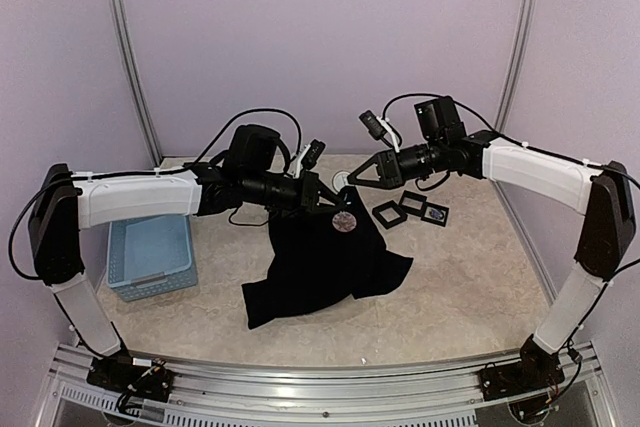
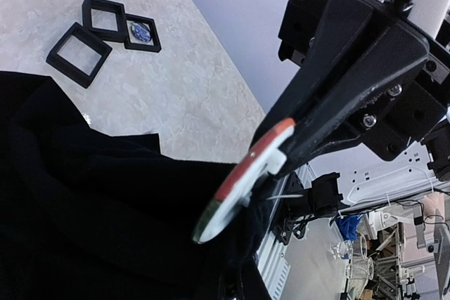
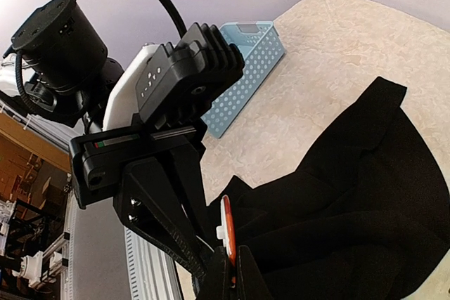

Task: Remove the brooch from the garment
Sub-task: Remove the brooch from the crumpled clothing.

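Black garment hangs from outstretched left tool; right tool apparently pinches brooch.

Clear passage over bare tabletop near-R of garment. Blocked far-R by three blk frames, L by basket.

We are stretching both arms inward, fingertips nearly meeting, pinching the garment in the left gripper and clamping the brooch by its rim in the right gripper.

Beige table: black garment, blue basket, three black frames.
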{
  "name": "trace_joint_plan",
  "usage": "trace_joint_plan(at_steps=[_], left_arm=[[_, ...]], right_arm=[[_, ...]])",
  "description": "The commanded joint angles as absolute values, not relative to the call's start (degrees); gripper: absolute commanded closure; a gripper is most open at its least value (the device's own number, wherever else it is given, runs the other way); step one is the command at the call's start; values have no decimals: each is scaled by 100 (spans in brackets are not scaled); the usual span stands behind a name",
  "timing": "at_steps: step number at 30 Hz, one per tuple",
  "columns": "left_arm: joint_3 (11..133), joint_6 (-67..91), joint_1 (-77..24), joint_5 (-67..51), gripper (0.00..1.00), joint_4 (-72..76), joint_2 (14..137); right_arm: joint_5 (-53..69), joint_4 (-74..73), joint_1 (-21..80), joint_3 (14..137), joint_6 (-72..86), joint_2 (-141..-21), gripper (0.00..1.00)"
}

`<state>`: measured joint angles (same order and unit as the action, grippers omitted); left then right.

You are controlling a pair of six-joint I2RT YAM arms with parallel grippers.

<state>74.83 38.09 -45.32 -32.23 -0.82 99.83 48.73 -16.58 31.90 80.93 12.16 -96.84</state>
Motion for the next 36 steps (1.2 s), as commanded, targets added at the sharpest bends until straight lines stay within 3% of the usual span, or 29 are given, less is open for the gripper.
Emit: trace_joint_plan(at_steps=[1, 36], left_arm=[[7596, 3718, -4570, -3114, 100, -255, 9899], [6813, 3885, -4381, -2648, 100, -157, 9176]], right_arm=[[4196, -2055, 3327, 8153, 615, -9399, 100], [2280, -2902, 3612, 7920, -200, -9323, 100]])
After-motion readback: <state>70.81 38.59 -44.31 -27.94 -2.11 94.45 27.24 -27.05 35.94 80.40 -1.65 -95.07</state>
